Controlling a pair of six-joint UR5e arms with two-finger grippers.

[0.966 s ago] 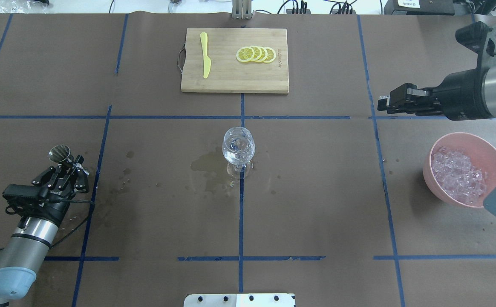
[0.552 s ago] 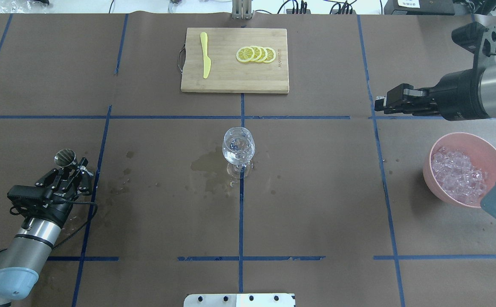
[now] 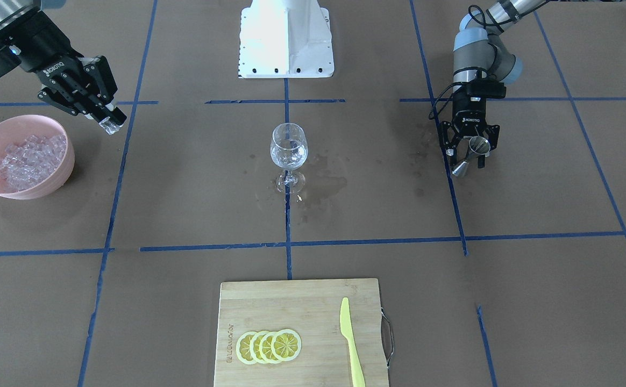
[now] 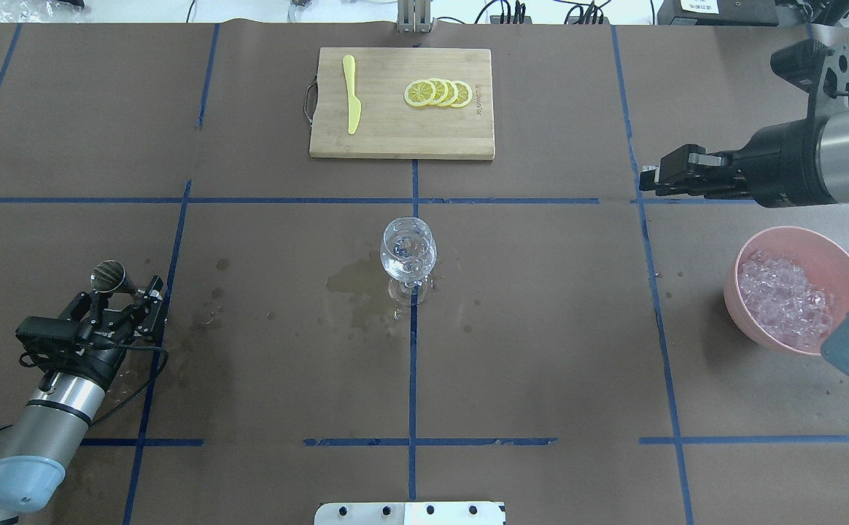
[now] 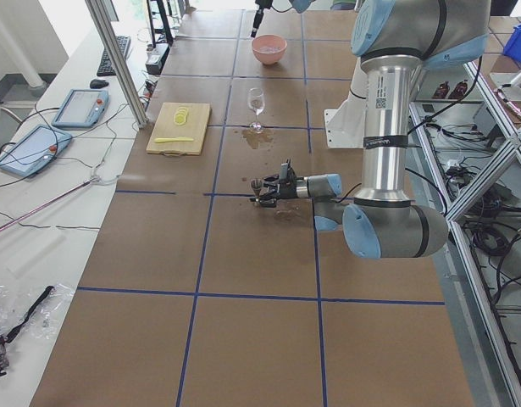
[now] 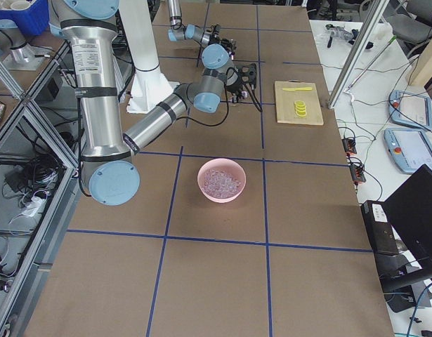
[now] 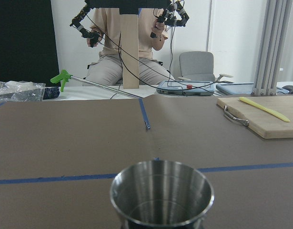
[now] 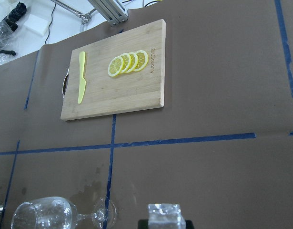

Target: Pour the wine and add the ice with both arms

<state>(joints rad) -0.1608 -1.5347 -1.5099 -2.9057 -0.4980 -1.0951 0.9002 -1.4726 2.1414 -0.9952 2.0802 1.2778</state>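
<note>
A clear stemmed wine glass (image 4: 408,251) (image 3: 289,148) stands at the table's middle with clear contents. My right gripper (image 4: 649,181) (image 3: 109,124) hovers well to its right, beyond the bowl, shut on one clear ice cube (image 8: 164,214). The rest of the ice (image 4: 782,299) (image 3: 25,156) lies heaped in a pink bowl (image 4: 732,295). At the near left, my left gripper (image 4: 124,290) (image 3: 471,155) lies low and level, its fingers spread open either side of a steel jigger (image 4: 107,275) (image 3: 477,145) (image 7: 161,193), which is tilted over.
A wooden cutting board (image 4: 395,135) at the far middle carries several lemon slices (image 4: 439,93) and a yellow knife (image 4: 352,95). A wet stain (image 4: 355,284) spreads left of the glass foot. A seated person (image 7: 132,43) shows beyond the table's far edge.
The right gripper has carried the ice cube a little to the left. The left gripper has drawn slightly back toward the robot and its fingers have spread apart around the jigger.
</note>
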